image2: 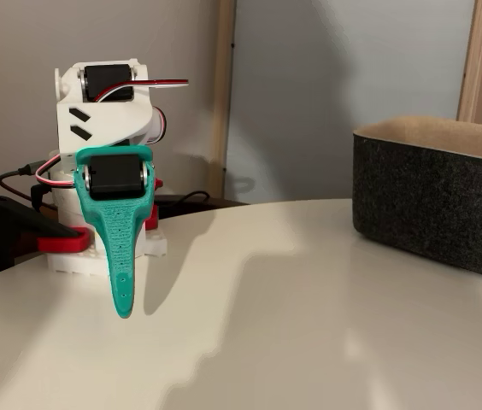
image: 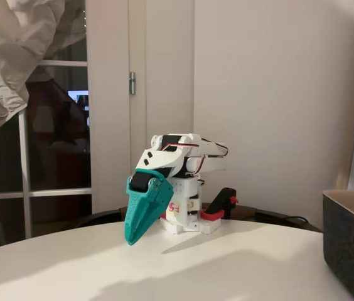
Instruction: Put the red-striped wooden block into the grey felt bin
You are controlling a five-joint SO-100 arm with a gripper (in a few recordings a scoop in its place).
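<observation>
While the teal gripper [image: 132, 238] hangs nose-down just above the white table [image: 240, 263], its jaws read as pressed together into a single tapered point in both fixed views, with nothing held between them. In a fixed view [image2: 123, 309] the same tip hovers just clear of the surface, casting a shadow beside it. Behind the gripper the white arm [image: 183, 153] is folded back over its base, which is fixed to the table edge by a black and red clamp [image: 218, 210].

Taking the gripper as the landmark: the grey felt bin [image2: 437, 205] stands well apart to its right on the same table, upright, its tan lining visible at the rim; it also sits at the right edge in a fixed view [image: 351, 244]. No red-striped wooden block can be found near the gripper, on the open tabletop, or on the bin's visible rim; the bin's interior is hidden.

Judgement: either the block lies outside these framings or is already inside the bin. If a pick remains, the jaws should be spread before descent, aligned across the block's narrow faces, then lifted clear above the bin wall before release.
</observation>
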